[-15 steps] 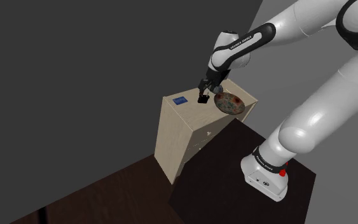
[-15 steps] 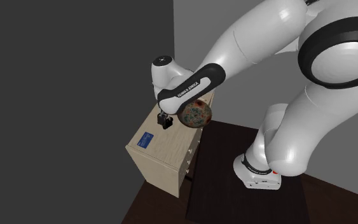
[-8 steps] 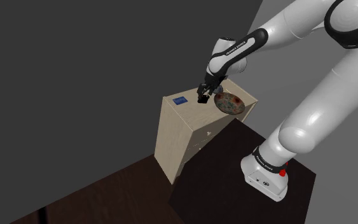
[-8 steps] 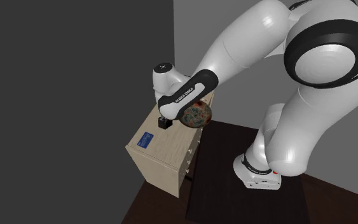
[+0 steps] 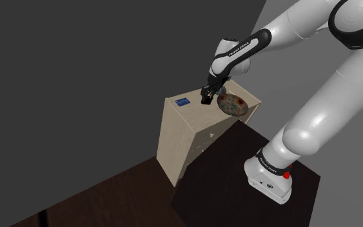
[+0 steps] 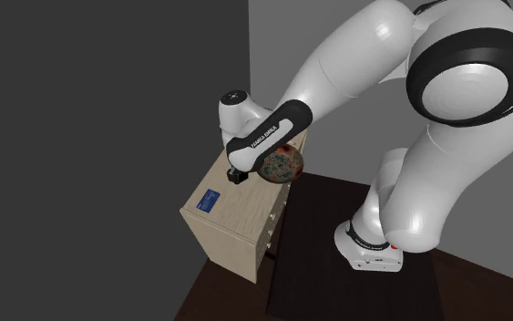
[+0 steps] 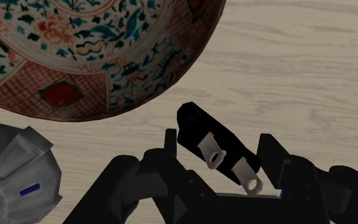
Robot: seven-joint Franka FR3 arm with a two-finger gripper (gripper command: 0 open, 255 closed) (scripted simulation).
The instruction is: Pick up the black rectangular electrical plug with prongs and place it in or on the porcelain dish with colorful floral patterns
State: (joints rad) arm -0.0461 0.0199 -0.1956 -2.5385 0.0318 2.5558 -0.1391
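Glossy white arm (image 5: 315,116) of rounded segments with black joint bands (image 5: 357,26), white lettering (image 6: 268,132) on the forearm band, red marks (image 5: 288,171) at its base (image 5: 270,182), all-black tool (image 5: 206,98).

A small flat blue item (image 5: 183,102) lay near a corner of the pale wooden cabinet (image 5: 176,142) top, where a grey faceted object (image 7: 15,168) also sat.

Gripper (image 5: 206,97): inching downward (most of it early on)
Plug (image 7: 199,130): still on the cabinet top
Elbow (image 5: 356,22): drifting toward the shoulder view's left
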